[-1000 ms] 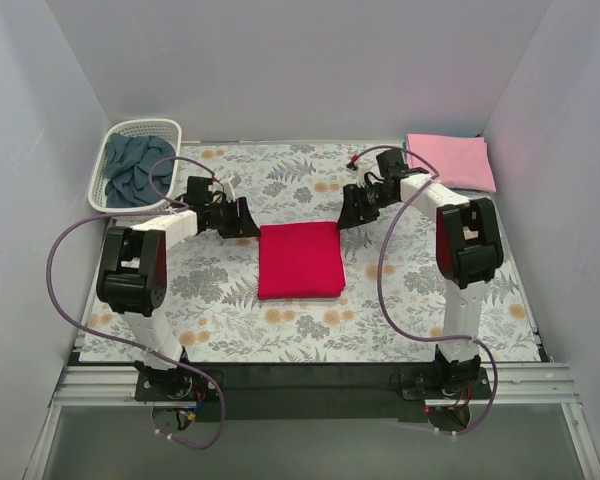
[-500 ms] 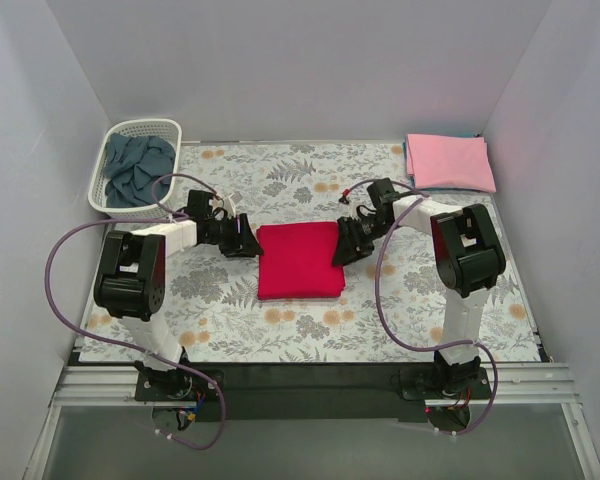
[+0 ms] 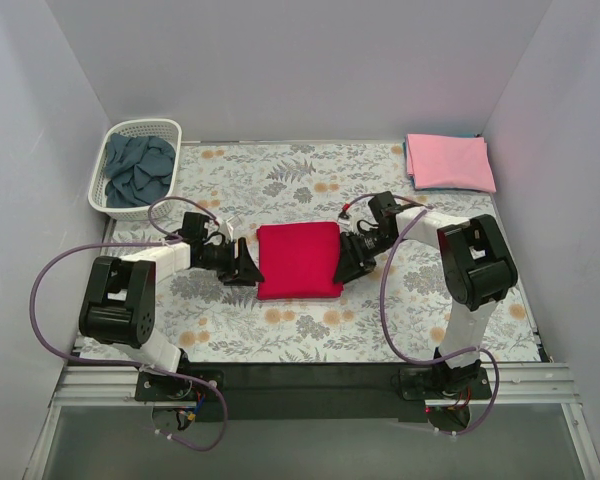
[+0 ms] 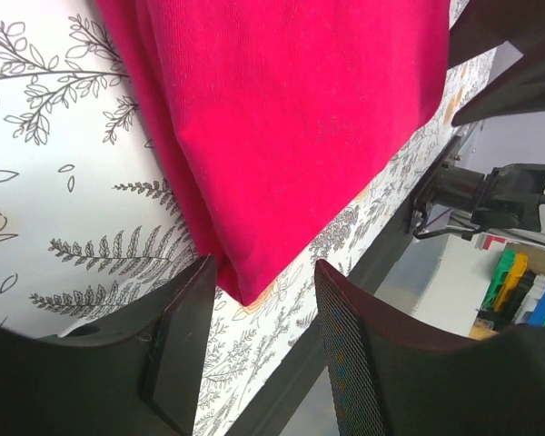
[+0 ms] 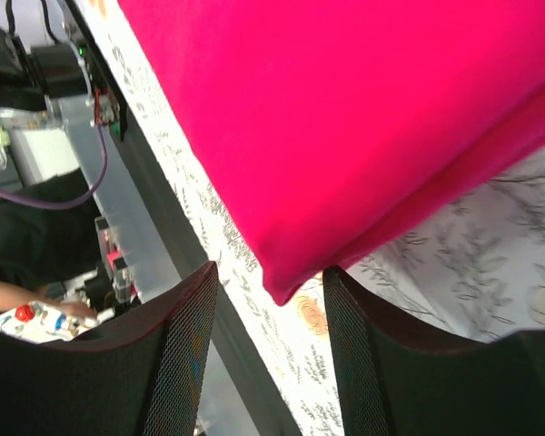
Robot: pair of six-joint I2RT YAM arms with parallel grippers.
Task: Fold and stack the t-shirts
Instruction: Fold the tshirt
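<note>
Both arms have moved nearer, to the near corners of the folded red t-shirt (image 3: 298,260), lying mid-way on the floral cloth (image 3: 300,180). The left gripper (image 3: 247,272) has its jaws parted and the near-left corner between them, unpinched. The right gripper (image 3: 342,270) is likewise parted at the near-right corner. The pink t-shirt (image 3: 450,161) lies folded far right, and the slate-blue t-shirt (image 3: 138,170) fills the basket (image 3: 120,131).

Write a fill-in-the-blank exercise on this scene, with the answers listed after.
1. The folded t-shirt in the middle of the floral cloth is bright ____.
2. The pink t-shirt lies at the far ____ corner of that cloth.
3. The dark blue t-shirt sits in the white ____.
4. The left gripper and the right gripper each straddle a near corner of the folded t-shirt, jaws ____.
Missing words: red; right; basket; open.
</note>
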